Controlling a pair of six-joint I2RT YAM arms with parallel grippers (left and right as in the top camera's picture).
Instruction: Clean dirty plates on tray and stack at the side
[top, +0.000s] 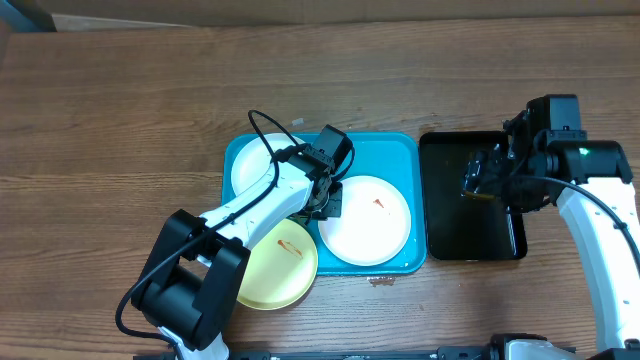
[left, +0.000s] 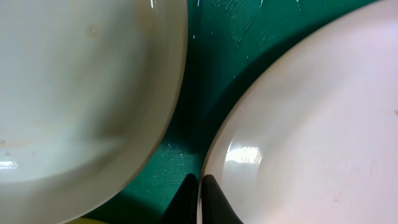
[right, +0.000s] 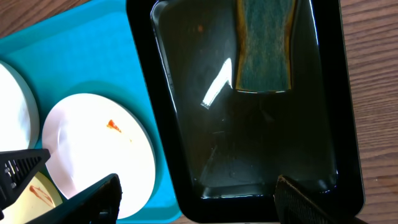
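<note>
Dark fingertips (left: 214, 208) of the left gripper (left: 200, 190) are seen pinched on the rim of the red-smeared white plate (top: 365, 225), which lies at the right of the turquoise tray (top: 400, 148). The second white plate (top: 248, 165) at the tray's far left and the yellow-green plate (top: 275, 272), red-streaked and overhanging its near-left corner, are partly hidden by the left arm (top: 250, 205). The right gripper (right: 199, 202) is held with jaws spread wide above the black tray (right: 351, 124), in which a green sponge (right: 264, 43) and a glossy wet-looking film are noted.
</note>
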